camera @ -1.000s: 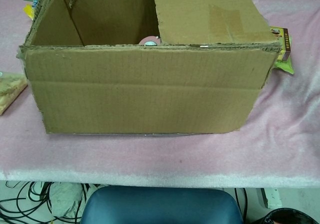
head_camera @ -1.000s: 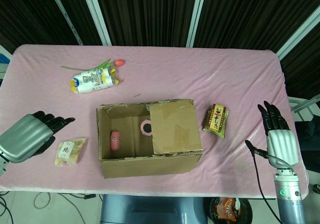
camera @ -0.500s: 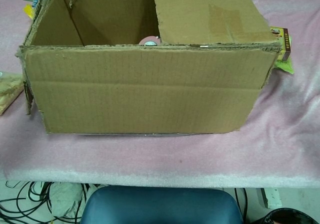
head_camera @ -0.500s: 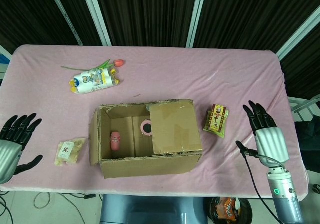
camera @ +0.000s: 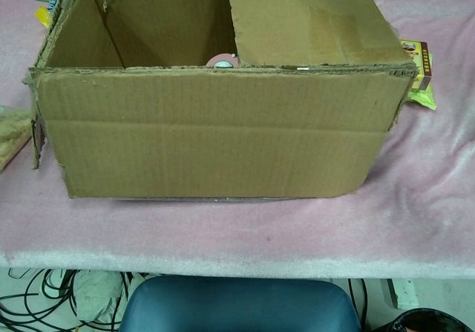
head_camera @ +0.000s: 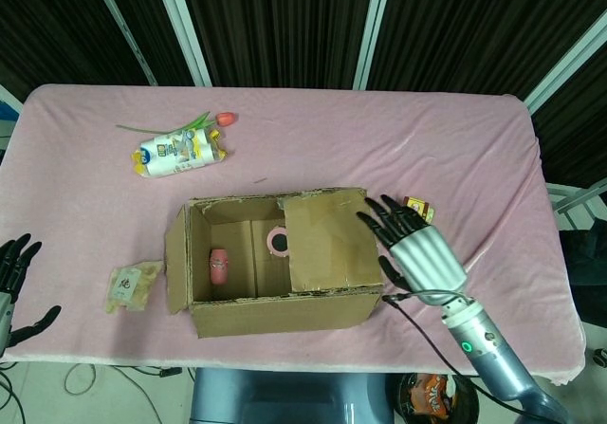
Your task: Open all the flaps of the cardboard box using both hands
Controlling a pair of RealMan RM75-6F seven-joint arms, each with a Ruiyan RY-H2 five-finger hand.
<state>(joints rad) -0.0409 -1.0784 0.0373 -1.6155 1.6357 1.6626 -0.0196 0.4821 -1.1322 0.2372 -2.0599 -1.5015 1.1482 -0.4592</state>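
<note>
The cardboard box (head_camera: 285, 296) stands on the pink table, near its front edge. Its right flap (head_camera: 327, 239) lies flat over the right half of the opening. The left flap (head_camera: 175, 261) hangs outward on the left side. In the chest view the box (camera: 215, 135) fills the frame and the closed flap (camera: 312, 20) shows at top right. My right hand (head_camera: 417, 248) hovers with fingers spread just right of the box, at the edge of the closed flap, holding nothing. At the frame's far left edge my left hand (head_camera: 11, 282) is open, well away from the box.
Inside the box lie a pink bottle (head_camera: 219, 265) and a pink tape ring (head_camera: 278, 242). A snack packet (head_camera: 131, 285) lies left of the box. A milk pouch (head_camera: 178, 151) and a tulip (head_camera: 204, 119) lie at the back left. A red packet (head_camera: 418, 206) peeks out behind my right hand.
My right hand has swung in leftward from the table's right edge to the box's right side. My left hand has drawn back to the left frame edge. The left flap hangs further outward.
</note>
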